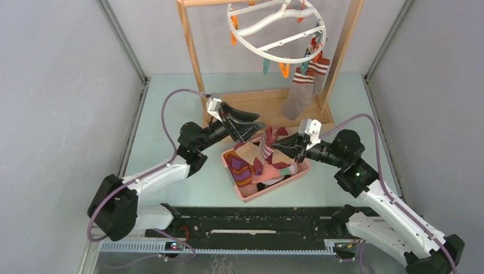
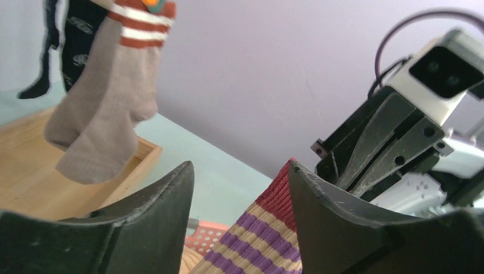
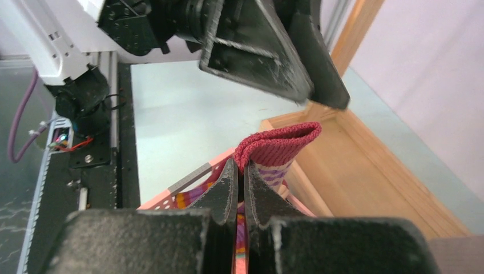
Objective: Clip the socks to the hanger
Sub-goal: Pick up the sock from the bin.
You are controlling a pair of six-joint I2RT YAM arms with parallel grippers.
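— Fingers first: how set on the right?
— Found the right gripper (image 3: 241,165) clamped, fingers (image 3: 225,188) pressed flat on the red cuff of a purple-striped sock (image 3: 279,145), holding it up out of the pink basket (image 3: 194,180).
— And the left?
— Saw the left gripper (image 2: 240,171) with jaws apart, gripping nothing. Caught that same cuff standing in the gap, close against one finger (image 2: 342,217); could not tell whether touching.
— Anything in the way?
— Lost part of the cuff behind that finger. From the right wrist, found the left gripper filling the upper view just above the cuff and hiding much of the far side.
— Around the basket?
— Counted more socks (image 1: 242,165) heaped inside it, down on the pale green table (image 1: 171,114) between the two arms.
— Farther back?
— Noted a wooden rack (image 1: 191,51) rising from a wooden base tray (image 1: 268,103). Up top, spotted the white hanger (image 1: 285,59) with orange and teal clips (image 1: 283,69) around its rim. Found a tan-grey sock (image 1: 299,94) with a maroon-white cuff already clipped at the right side, dangling over the tray, well apart from both grippers.
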